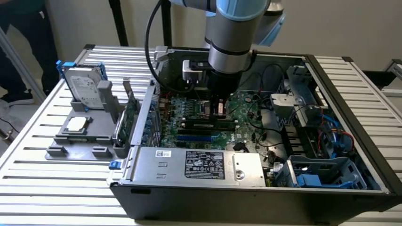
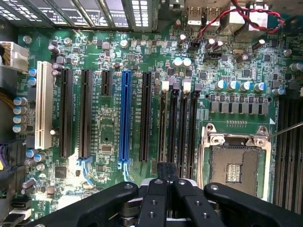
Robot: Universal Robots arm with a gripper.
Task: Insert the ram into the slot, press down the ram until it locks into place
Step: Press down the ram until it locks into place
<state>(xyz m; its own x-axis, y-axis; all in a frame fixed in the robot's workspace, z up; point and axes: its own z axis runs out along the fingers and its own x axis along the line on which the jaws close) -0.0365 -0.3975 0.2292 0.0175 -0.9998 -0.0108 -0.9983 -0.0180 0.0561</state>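
Black gripper (image 2: 166,182) fingers are pressed together over the memory sockets, probably to push the ram (image 1: 206,123) down; they pinch nothing. Ram is a dark green stick lying along the slot (image 2: 174,126), mid-motherboard (image 2: 109,137), beside the CPU socket (image 2: 234,161), looks seated.
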